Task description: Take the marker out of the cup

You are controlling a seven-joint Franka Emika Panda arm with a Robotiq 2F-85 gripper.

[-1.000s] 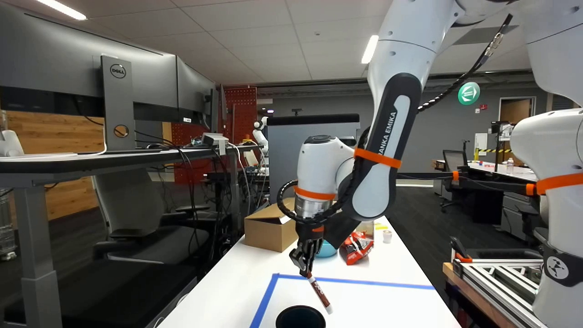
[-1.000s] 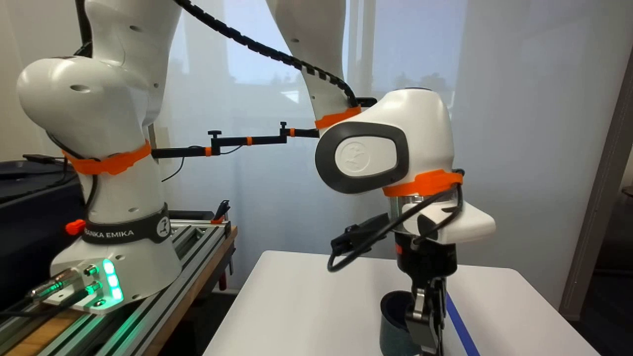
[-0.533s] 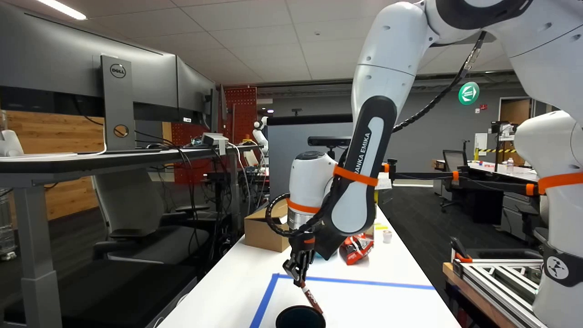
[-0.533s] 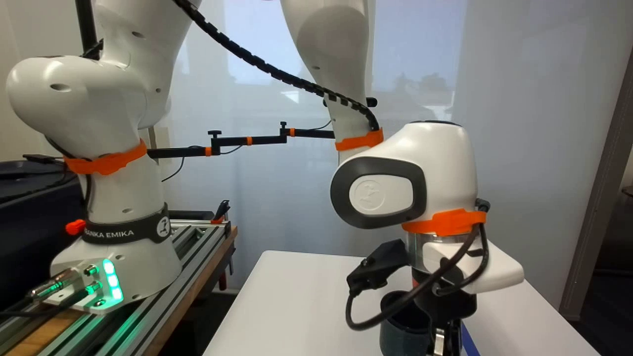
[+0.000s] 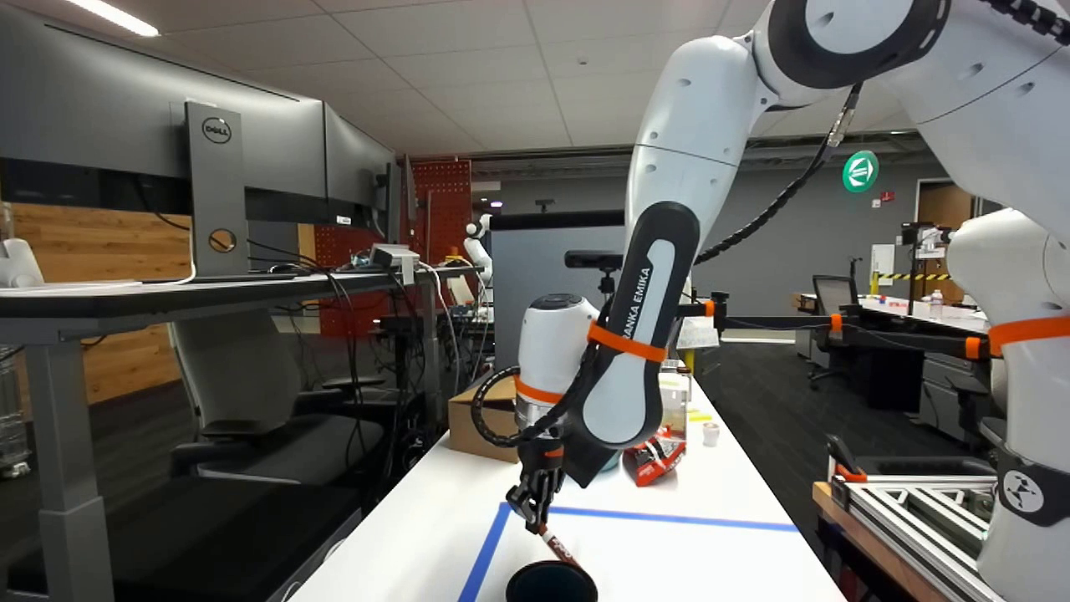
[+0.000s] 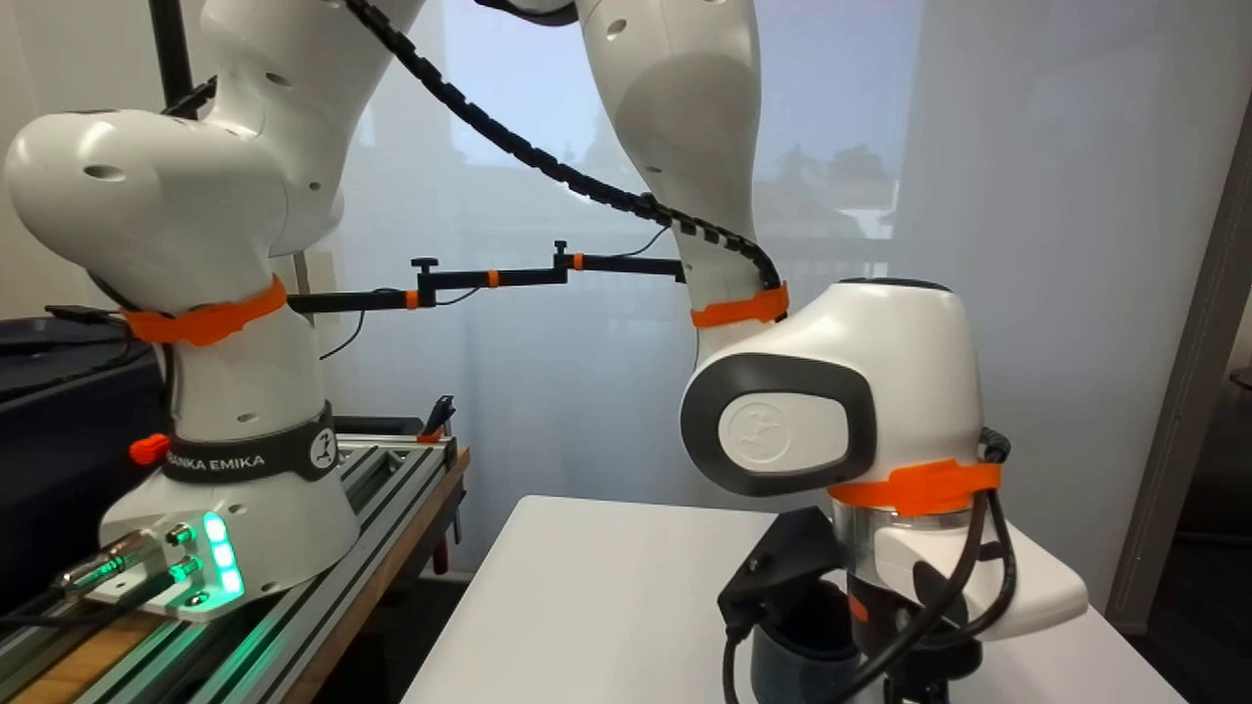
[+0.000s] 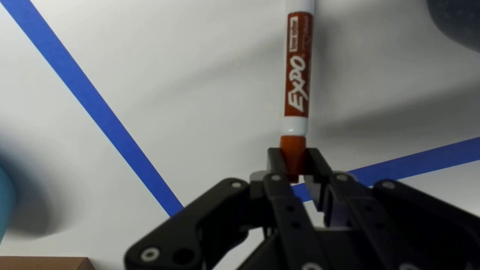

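Note:
My gripper (image 5: pixel 537 527) is shut on the marker (image 5: pixel 558 547), holding it by its brown-orange cap in the wrist view (image 7: pixel 293 161). The marker (image 7: pixel 298 67) has a brown-red label reading EXPO and white ends; it is tilted, and its far end runs out of the wrist view. The dark cup (image 5: pixel 552 580) stands on the table, and the marker's lower end meets its far rim in that exterior view. In the wrist view the cup (image 7: pixel 457 22) is at the upper right, apart from the marker. In an exterior view the cup (image 6: pixel 804 655) is partly behind the wrist camera; the fingertips are cut off.
Blue tape (image 5: pixel 669 518) marks the white table (image 5: pixel 710 556). Behind the gripper are a cardboard box (image 5: pixel 481 428), a light-blue bowl, mostly hidden but visible in the wrist view (image 7: pixel 4 202), a red bag (image 5: pixel 656 458) and a jar (image 5: pixel 675 405).
The gripper has moved lower with the marker still in it, shifting left in an exterior view and right in the opposite one. The cup has not moved.

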